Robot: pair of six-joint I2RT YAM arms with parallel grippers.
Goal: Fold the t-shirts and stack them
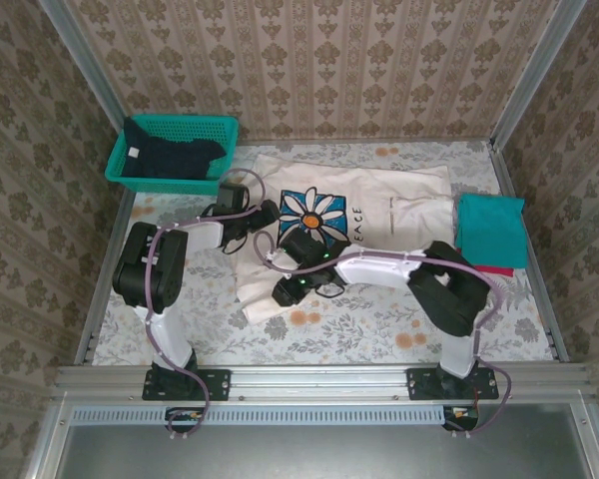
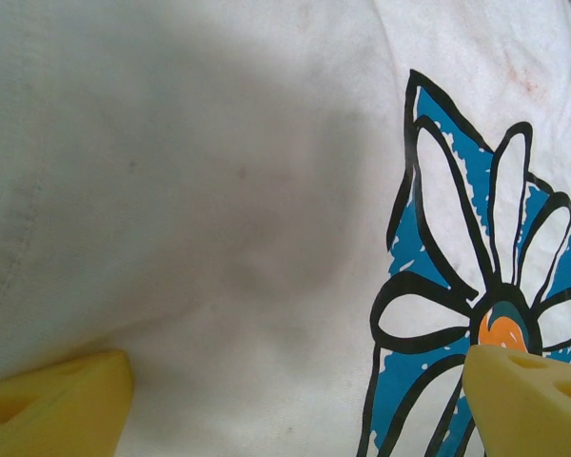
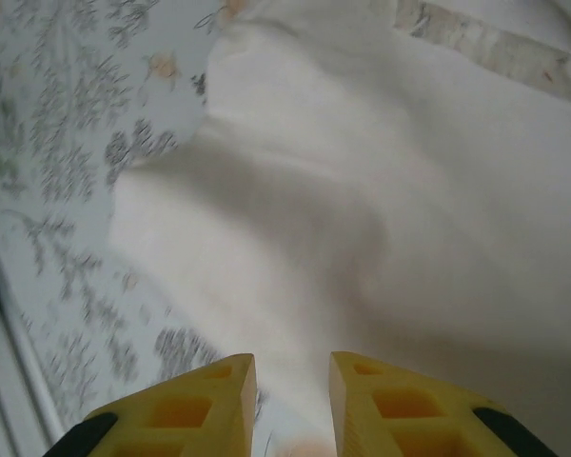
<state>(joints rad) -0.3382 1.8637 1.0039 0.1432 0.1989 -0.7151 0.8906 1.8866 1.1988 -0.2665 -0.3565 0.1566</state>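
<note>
The cream-white t-shirt [image 1: 399, 205] lies spread over the middle of the table, its blue daisy print [image 1: 314, 213] facing up. My left gripper [image 1: 268, 215] hovers open just left of the print; in the left wrist view its yellow fingers [image 2: 57, 405] stand wide apart over the white cloth [image 2: 219, 190] and the daisy [image 2: 495, 314]. My right gripper [image 1: 285, 291] is at the shirt's near-left corner. Its fingers [image 3: 200, 405] stand a narrow gap apart over the cloth edge [image 3: 381, 190], clamping nothing. A folded teal t-shirt [image 1: 489, 228] lies at the right. The navy t-shirt [image 1: 165, 158] sits in the basket.
The teal mesh basket [image 1: 180, 122] stands at the back left corner. Something red [image 1: 494, 269] peeks out under the teal shirt. Metal frame rails run along both sides and the near edge. Flowered tablecloth [image 3: 67, 143] shows left of the shirt corner.
</note>
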